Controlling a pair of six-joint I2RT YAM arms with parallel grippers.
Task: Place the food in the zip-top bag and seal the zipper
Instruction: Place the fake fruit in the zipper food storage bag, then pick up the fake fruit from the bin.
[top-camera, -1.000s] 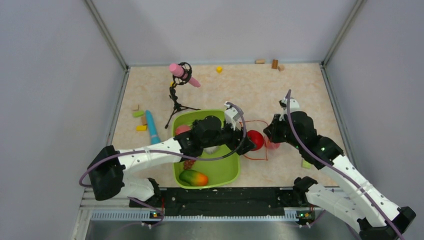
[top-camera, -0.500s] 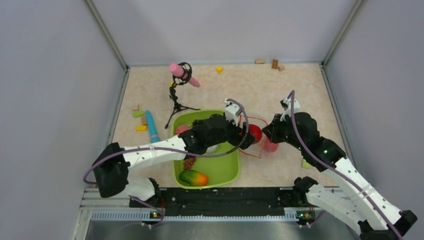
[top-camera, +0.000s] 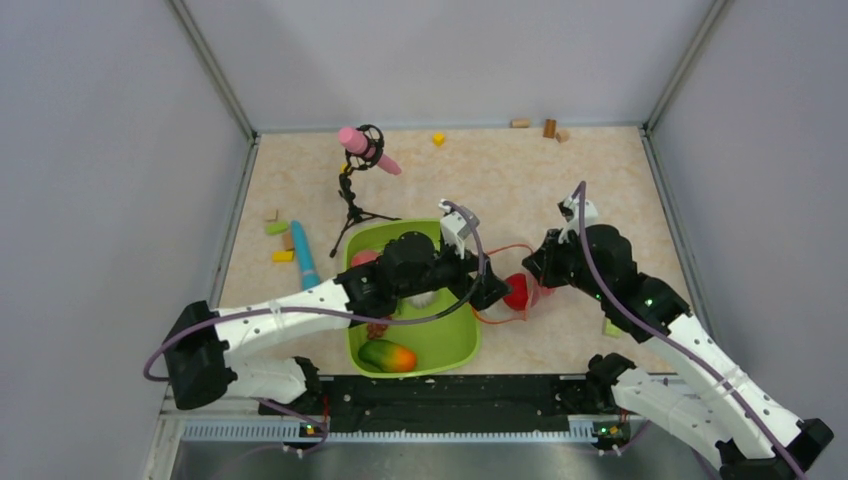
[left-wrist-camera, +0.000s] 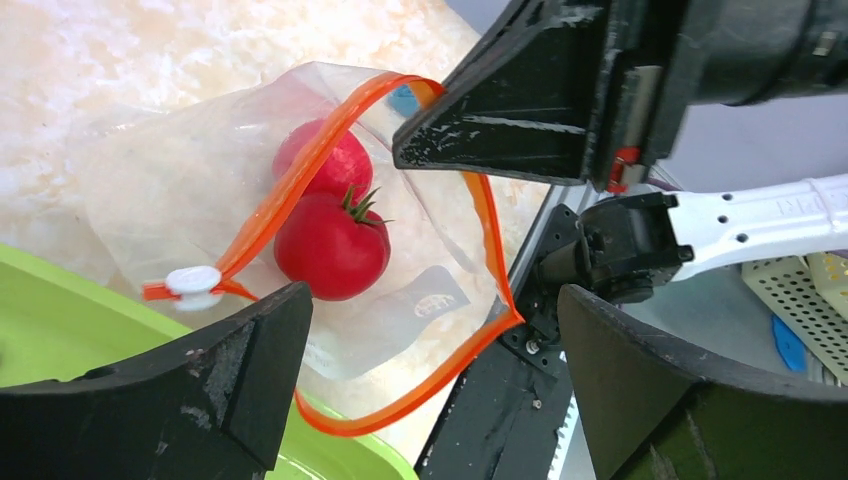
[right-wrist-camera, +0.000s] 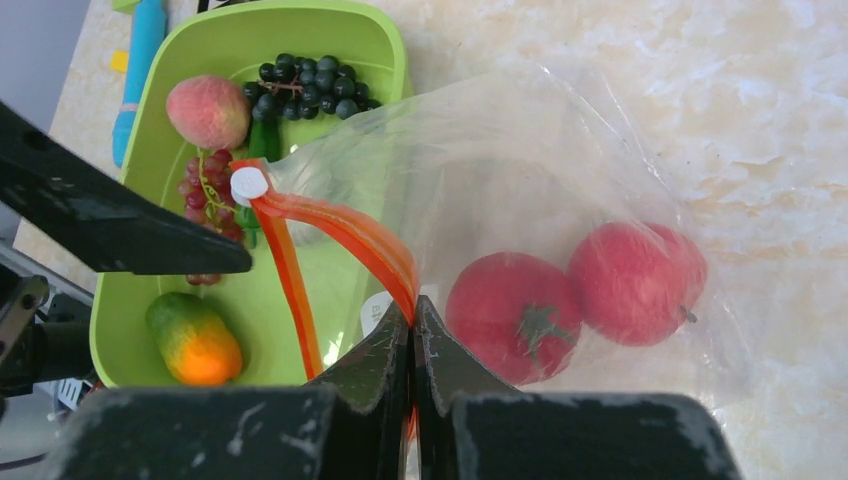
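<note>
Raised slightly since the preceding frame, the left end effector stood with fingers apart and empty before the gaping zip-top bag. The right end effector was clamped on the zipper. Two red round foods lay inside the bag on the worktop; the peach and dark grapes lay in the tray.

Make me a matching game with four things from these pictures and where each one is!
Things:
1. tomato
2. peach
3. zipper
4. blue stick

Places:
A. in the green tray
B. pinched by the right fingers
C. inside the clear bag
D. on the table, left of the tray

Pairs: 1-C, 2-A, 3-B, 4-D
</note>
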